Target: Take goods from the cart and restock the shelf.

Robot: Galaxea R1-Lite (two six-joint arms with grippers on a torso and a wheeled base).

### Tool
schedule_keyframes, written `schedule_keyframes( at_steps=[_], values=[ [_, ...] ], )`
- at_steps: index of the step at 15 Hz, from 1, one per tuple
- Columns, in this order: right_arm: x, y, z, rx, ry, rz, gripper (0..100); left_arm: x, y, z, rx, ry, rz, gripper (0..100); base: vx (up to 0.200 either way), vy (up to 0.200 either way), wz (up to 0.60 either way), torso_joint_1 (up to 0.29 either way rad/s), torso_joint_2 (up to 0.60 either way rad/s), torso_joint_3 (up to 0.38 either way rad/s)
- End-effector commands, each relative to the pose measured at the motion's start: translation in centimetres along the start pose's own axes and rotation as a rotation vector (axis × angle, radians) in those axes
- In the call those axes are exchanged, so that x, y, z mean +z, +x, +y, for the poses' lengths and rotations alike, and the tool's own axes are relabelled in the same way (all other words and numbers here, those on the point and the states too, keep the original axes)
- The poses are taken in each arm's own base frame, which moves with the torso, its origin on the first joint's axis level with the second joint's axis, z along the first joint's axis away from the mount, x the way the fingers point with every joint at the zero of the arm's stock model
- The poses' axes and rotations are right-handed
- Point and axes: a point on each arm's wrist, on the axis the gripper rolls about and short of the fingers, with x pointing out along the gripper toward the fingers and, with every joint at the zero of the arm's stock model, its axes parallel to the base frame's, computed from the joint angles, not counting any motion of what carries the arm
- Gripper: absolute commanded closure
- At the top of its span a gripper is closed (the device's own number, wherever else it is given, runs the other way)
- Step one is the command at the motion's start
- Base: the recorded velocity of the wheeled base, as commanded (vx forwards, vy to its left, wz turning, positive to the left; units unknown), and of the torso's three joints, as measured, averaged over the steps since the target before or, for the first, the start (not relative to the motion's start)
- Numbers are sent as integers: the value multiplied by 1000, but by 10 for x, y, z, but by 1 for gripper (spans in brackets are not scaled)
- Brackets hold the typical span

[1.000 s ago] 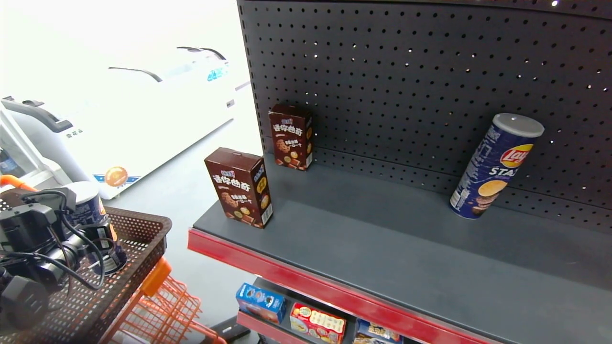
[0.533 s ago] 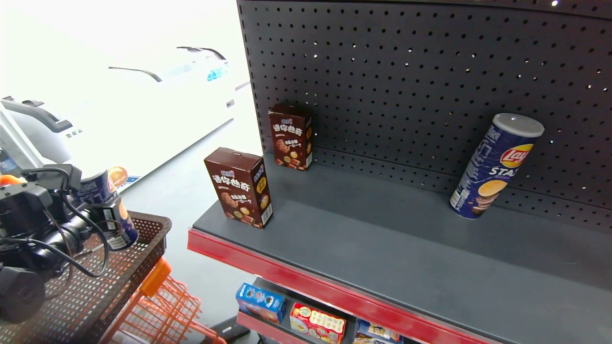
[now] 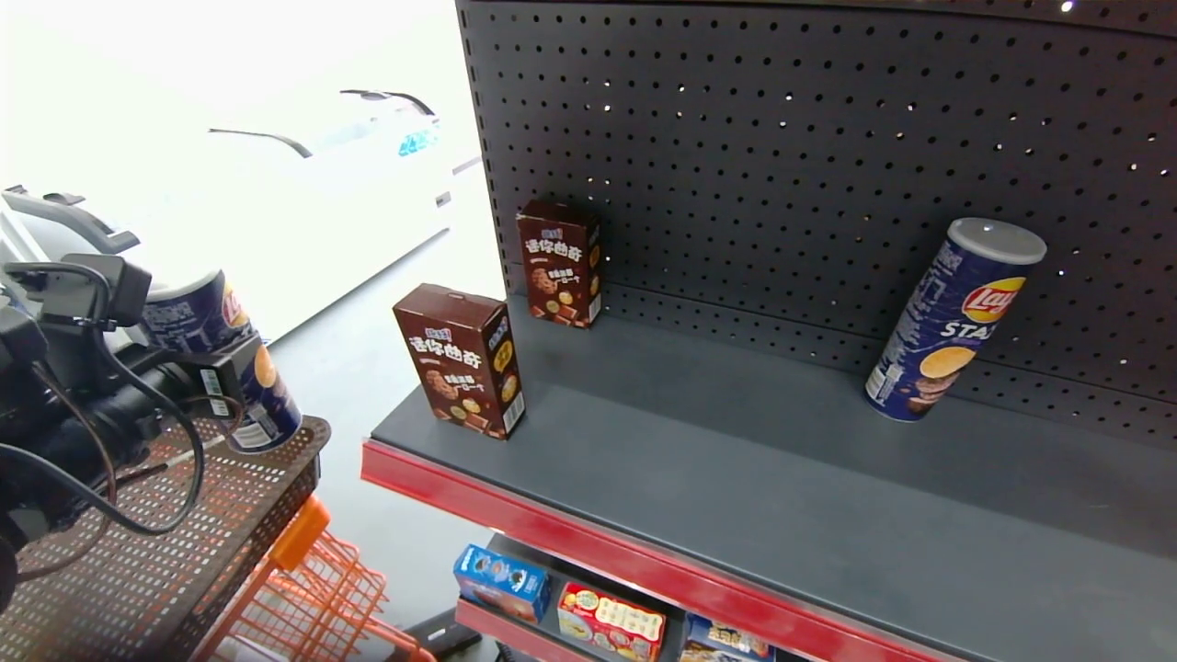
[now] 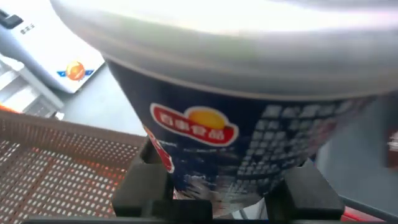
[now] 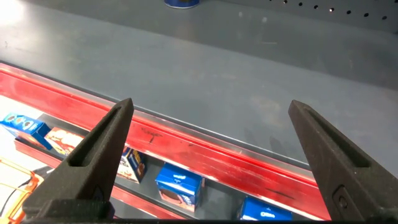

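Chip can (image 3: 204, 313) higher, apparently above cart (image 3: 276, 478)

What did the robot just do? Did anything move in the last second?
The left gripper, shut on a chips can, lifted it up out of the cart basket, slightly toward the shelf. The two brown boxes and the other can on the shelf stayed put.

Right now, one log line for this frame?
left gripper: shut on chips can, above cart basket | right gripper: open, facing shelf
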Motion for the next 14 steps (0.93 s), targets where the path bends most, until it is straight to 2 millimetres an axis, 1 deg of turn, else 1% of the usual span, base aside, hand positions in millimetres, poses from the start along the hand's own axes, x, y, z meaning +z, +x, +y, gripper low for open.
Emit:
schedule_keyframes(
  at_steps=[1, 3, 6, 7, 8, 9, 12, 13, 14],
  values=[
    [0, 0, 0, 0, -1, 2, 0, 21, -21, -11, -45, 3, -78, 100, 0, 0, 0, 0, 0, 0],
    [0, 0, 0, 0, 1, 2, 0, 31, -27, -20, -80, 1, -115, 100, 0, 0, 0, 0, 0, 0],
    [0, 0, 0, 0, -1, 2, 0, 39, -41, -30, -132, 0, -142, 100, 0, 0, 0, 0, 0, 0],
    [0, 0, 0, 2, -1, 2, 0, 43, -49, -35, -159, -2, -136, 100, 0, 0, 0, 0, 0, 0],
    [0, 0, 0, 0, -1, 2, 0, 51, -63, -37, -188, -2, -109, 100, 0, 0, 0, 0, 0, 0],
    [0, 0, 0, 2, -1, 2, 0, 56, -70, -38, -211, -3, -101, 100, 0, 0, 0, 0, 0, 0],
    [0, 0, 0, 2, 1, 2, 0, 64, -85, -51, -300, -5, -125, 100, 0, 0, 0, 0, 0, 0],
    [0, 0, 0, 2, -1, 2, 0, 64, -86, -52, -307, -5, -125, 100, 0, 0, 0, 0, 0, 0],
    [0, 0, 0, 2, -1, 2, 0, 61, -88, -58, -341, -4, -115, 100, 0, 0, 0, 0, 0, 0]
  ],
)
